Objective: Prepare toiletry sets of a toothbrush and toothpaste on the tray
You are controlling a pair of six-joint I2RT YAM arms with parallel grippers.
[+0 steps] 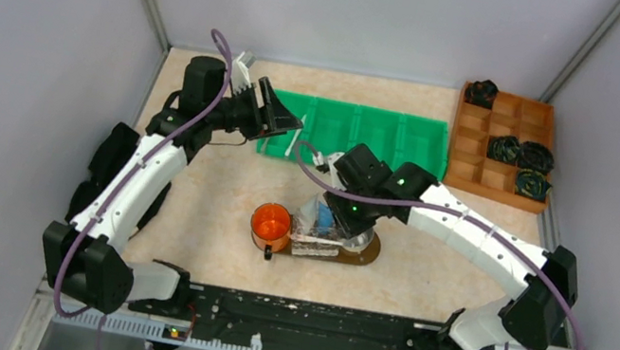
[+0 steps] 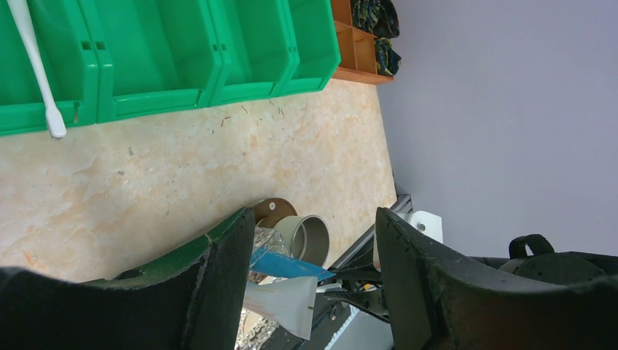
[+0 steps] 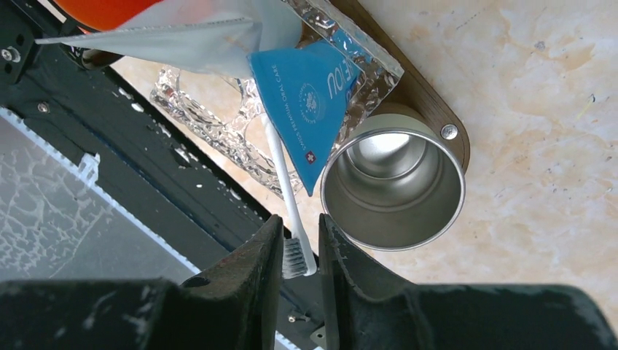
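The dark brown tray [image 1: 367, 248] lies mid-table. On it stand a clear faceted glass [image 3: 218, 124] and a steel cup [image 3: 393, 179]. A blue tube [image 3: 310, 87] and a white tube [image 3: 167, 36] stick out of the glass. My right gripper [image 1: 340, 211] hangs over the tray. In the right wrist view it [image 3: 300, 222] is shut on the bristle head of a white toothbrush [image 3: 286, 189], whose handle runs down into the glass behind the blue tube. My left gripper [image 1: 287, 121] is open and empty above the green bin's left end. Another white toothbrush [image 2: 36, 65] lies in the bin.
The green compartmented bin [image 1: 372, 128] stands at the back. An orange-brown compartmented box [image 1: 499, 146] with dark bundles stands at the back right. An orange cup [image 1: 271, 223] stands at the tray's left end. The black rail [image 1: 299, 322] runs along the near edge.
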